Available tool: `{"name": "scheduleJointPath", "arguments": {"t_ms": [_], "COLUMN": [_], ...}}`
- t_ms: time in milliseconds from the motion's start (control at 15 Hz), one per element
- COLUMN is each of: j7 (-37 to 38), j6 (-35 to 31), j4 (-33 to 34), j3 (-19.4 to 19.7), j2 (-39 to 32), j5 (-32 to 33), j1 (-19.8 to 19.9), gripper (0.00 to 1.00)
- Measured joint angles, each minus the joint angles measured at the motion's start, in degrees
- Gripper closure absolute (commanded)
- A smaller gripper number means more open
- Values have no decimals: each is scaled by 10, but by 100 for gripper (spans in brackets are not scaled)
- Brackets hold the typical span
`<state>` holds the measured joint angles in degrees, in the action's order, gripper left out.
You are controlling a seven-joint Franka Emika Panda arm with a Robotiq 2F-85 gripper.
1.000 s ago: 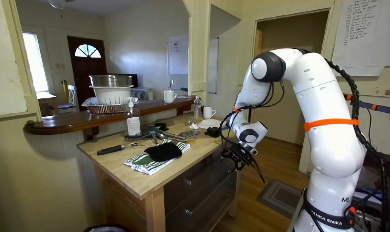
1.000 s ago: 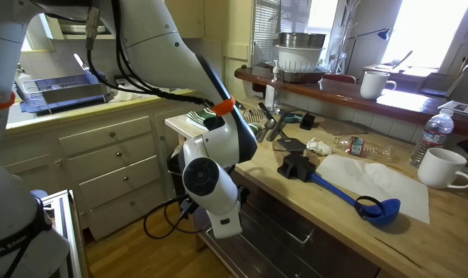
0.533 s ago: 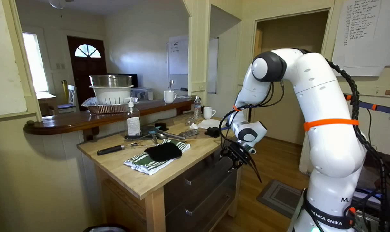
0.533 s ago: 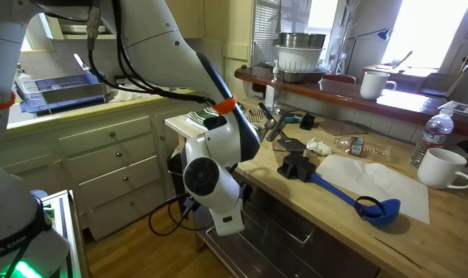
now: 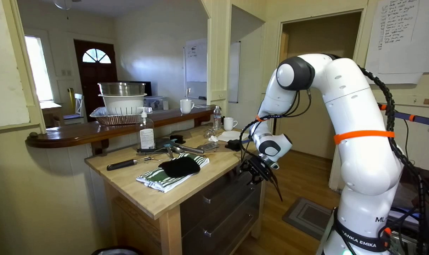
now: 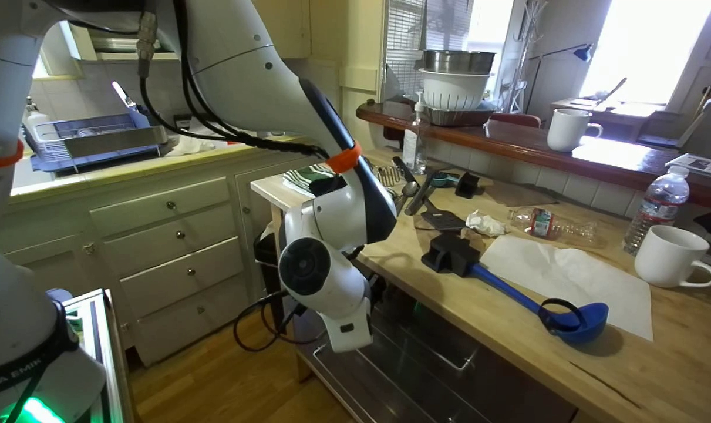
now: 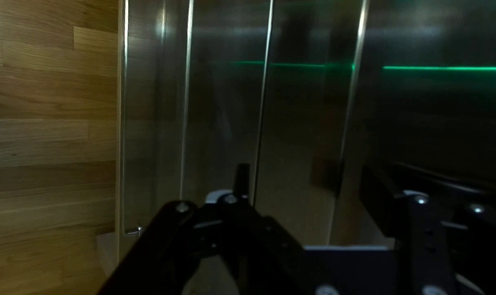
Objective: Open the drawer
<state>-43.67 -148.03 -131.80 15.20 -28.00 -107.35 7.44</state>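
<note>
The drawer appears to be the dark front just under the wooden worktop, seen in both exterior views (image 5: 216,194) (image 6: 502,379). It looks flush with the cabinet, its pale inner sides hidden. My gripper (image 5: 247,175) is in front of the cabinet's far end, below the worktop edge. In the wrist view my gripper (image 7: 308,188) is open and empty, its two fingers wide apart. A thin bright metal bar (image 7: 357,49) on the dark fronts runs down between the fingers in that view. I cannot tell how far it is from them. In an exterior view the wrist mostly hides the gripper.
The worktop (image 6: 654,364) overhangs close to the wrist. A blue ladle (image 6: 508,288) with a black block lies near its edge, with a white mug (image 6: 672,255) behind. A striped towel (image 5: 164,180) lies at the near end. Deeper dark drawers (image 5: 200,244) are below.
My gripper has moved slightly closer to the cabinet and a little upward. It stays in front of the dark fronts. A green light has come on at the arm's base.
</note>
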Motion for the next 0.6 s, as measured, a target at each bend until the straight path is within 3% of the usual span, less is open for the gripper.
{"name": "scheduleJointPath", "arguments": {"t_ms": [200,267,600], "j7": [-15,-18,-30], "j6": [1,1,16], "j4": [1,2,13], "j3": [-1,-1,0], "j2": [-5,-8,-16], "j5": [-16,-19,-33], "j1": [0,0,0], "gripper": [48,60,96]}}
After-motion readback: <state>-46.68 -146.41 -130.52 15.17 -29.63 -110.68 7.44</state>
